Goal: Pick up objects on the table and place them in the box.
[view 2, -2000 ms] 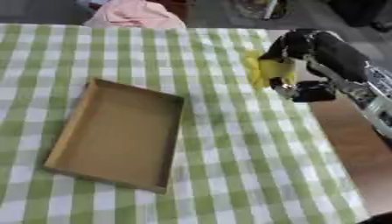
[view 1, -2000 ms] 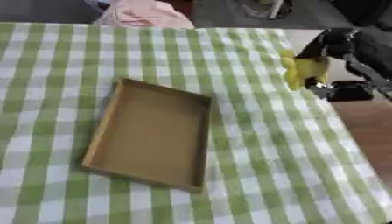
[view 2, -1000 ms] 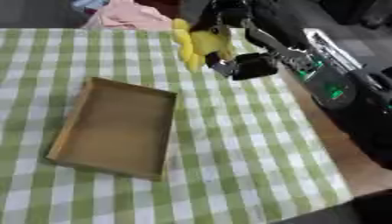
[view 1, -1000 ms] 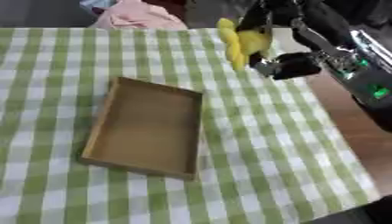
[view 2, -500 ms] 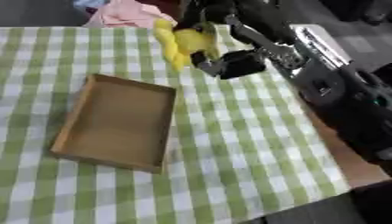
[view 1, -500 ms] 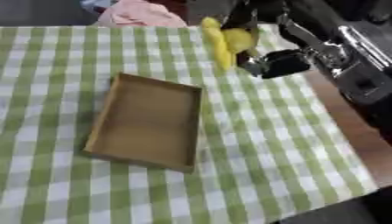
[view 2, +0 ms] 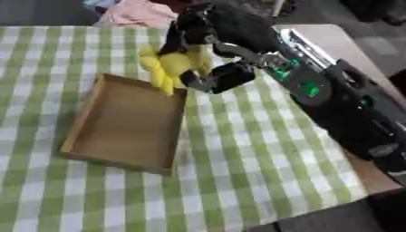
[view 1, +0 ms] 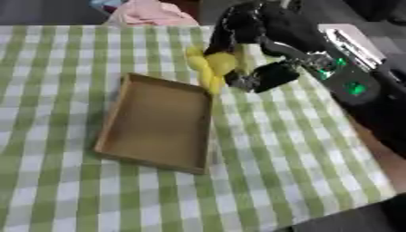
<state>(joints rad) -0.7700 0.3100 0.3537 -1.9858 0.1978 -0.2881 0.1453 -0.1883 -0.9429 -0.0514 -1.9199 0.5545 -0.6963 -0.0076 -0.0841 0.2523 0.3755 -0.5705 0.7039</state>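
Yellow lumpy soft object (view 1: pixel 210 68) clasped in my right hand (view 1: pixel 242 34), above shallow brown cardboard box (view 1: pixel 158 122) far corner; should shift inward past rim before uncurling fingers.

Box (view 1: pixel 158 122): matt brown cardboard. Tablecloth (view 1: pixel 301 149): green-white checked cloth. Right hand (view 2: pixel 208 72): black, glossy plastic.

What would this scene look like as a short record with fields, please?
Surface: table with a green and white checked cloth
Box: shallow brown cardboard box, nothing visible inside
Object held: yellow thing, looks like bananas
Right hand: right hand curled round the yellow thing, above the box's far right corner
Left hand: not in view
Background: pink cloth at the far edge
Task status: yellow thing not yet in the box
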